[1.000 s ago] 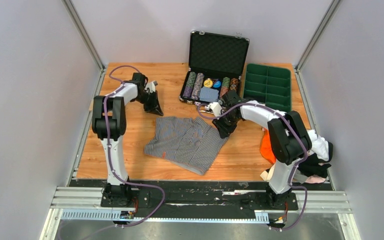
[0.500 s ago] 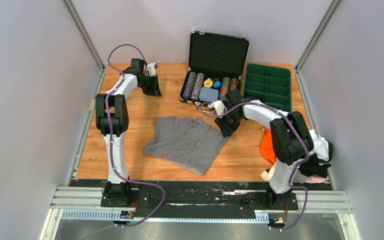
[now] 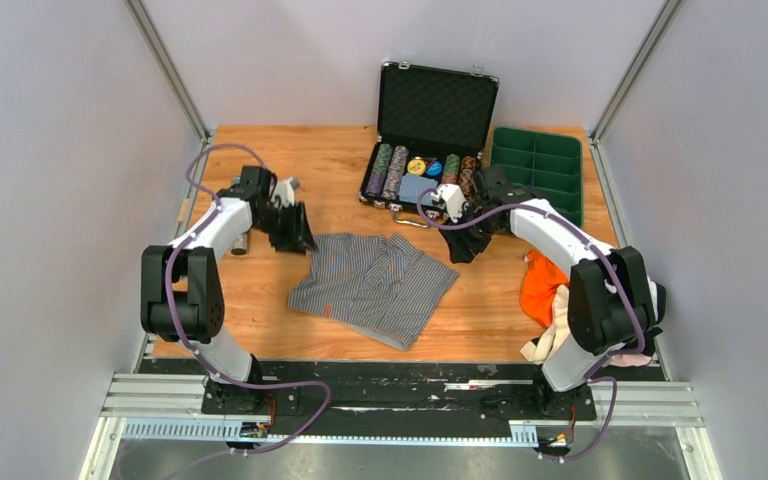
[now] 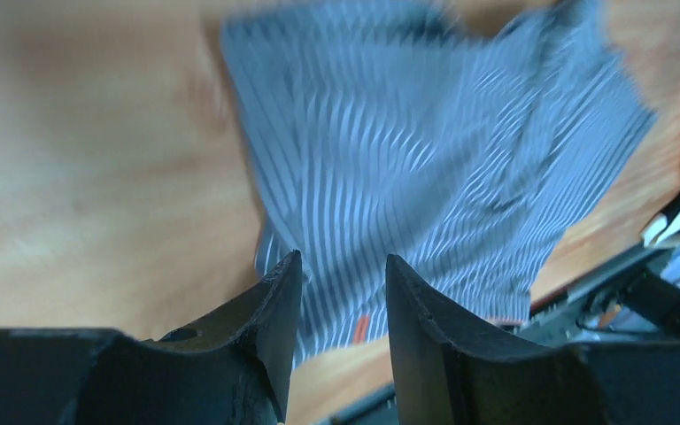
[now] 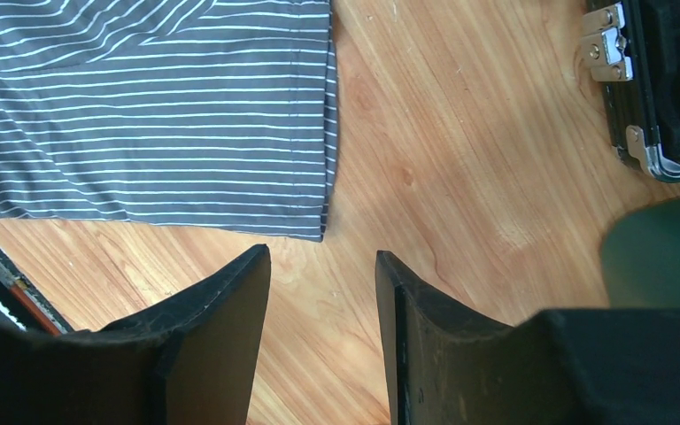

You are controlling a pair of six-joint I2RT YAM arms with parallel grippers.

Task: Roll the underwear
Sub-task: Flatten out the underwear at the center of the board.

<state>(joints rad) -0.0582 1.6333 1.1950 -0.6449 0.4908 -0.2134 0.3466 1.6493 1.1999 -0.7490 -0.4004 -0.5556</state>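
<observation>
Left fingers (image 4: 270, 328) and right fingers (image 5: 221, 345), empty, beside pinstriped underwear (image 3: 375, 285).

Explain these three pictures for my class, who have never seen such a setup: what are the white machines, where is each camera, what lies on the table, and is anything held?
The two white machines are robot arms, the left arm and the right arm, bolted at the near edge of the table. The wide picture comes from a fixed camera above and behind them. The other two come from a camera on each wrist, so the dark shapes at the bottom are that arm's own jaws. On the wood lie striped underwear, an open case of poker chips, a green tray and a heap of other garments. Both pairs of jaws stand apart and hold nothing.
</observation>
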